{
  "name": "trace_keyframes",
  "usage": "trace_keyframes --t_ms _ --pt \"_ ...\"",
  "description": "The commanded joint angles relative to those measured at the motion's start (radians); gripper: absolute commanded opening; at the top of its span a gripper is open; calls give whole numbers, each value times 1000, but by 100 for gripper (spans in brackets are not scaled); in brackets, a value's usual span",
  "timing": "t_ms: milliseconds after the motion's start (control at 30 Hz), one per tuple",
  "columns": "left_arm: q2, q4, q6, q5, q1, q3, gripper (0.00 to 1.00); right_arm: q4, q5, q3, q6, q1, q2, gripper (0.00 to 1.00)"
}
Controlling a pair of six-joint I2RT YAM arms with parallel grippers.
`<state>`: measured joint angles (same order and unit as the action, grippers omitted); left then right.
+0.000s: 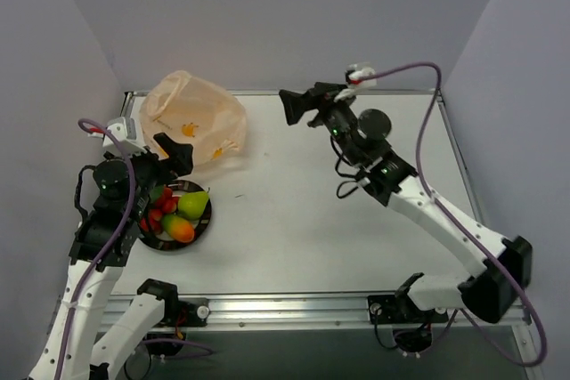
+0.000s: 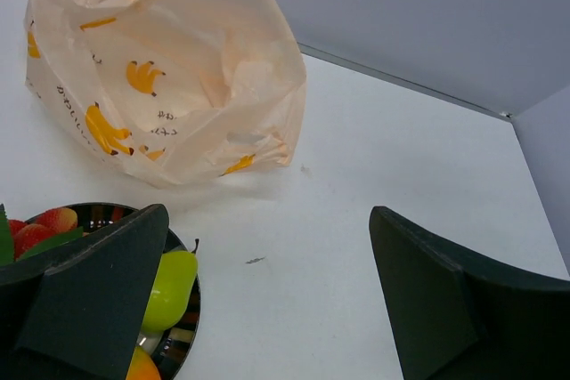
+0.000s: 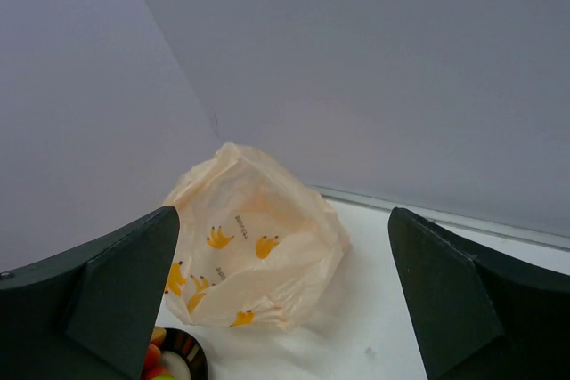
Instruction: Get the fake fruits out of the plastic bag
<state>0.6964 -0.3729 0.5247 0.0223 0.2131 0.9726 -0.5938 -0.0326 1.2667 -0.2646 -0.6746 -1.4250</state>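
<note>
While pear (image 1: 194, 204), mango (image 1: 180, 230) and red pieces (image 1: 160, 208) sit on the plate (image 1: 203, 222), the left tool (image 1: 175, 156) and right tool (image 1: 296, 106) hang spread, empty.
From above, the plastic bag (image 1: 194, 122) lies in the worktop's (image 1: 338, 229) far left corner, the plate by the left edge, the right tool raised near the far edge. Left wrist: jaws wide, plastic bag (image 2: 169, 68) ahead. Right wrist: likewise. Whether fruit remains inside I cannot tell; pinning one side and spreading the opening should show.

Left tool (image 2: 269, 220) and right tool (image 3: 283, 215) gape (both wide).
</note>
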Motion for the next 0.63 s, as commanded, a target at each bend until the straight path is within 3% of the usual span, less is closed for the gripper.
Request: trace_keyframes --t_ms 0,267,433,600 --pt "-15 -11 -51 -22 -3 81 94 61 -143 -221 44 -39 187 100" --pt "-92 22 -38 -48 -1 5 94 195 -410 -526 21 -23 604 100" --pt "-121 37 -8 -82 -1 -87 94 204 -443 -589 -16 -17 675 100" --pt "-110 31 -25 -64 -3 -62 94 221 -415 -477 8 -17 650 100"
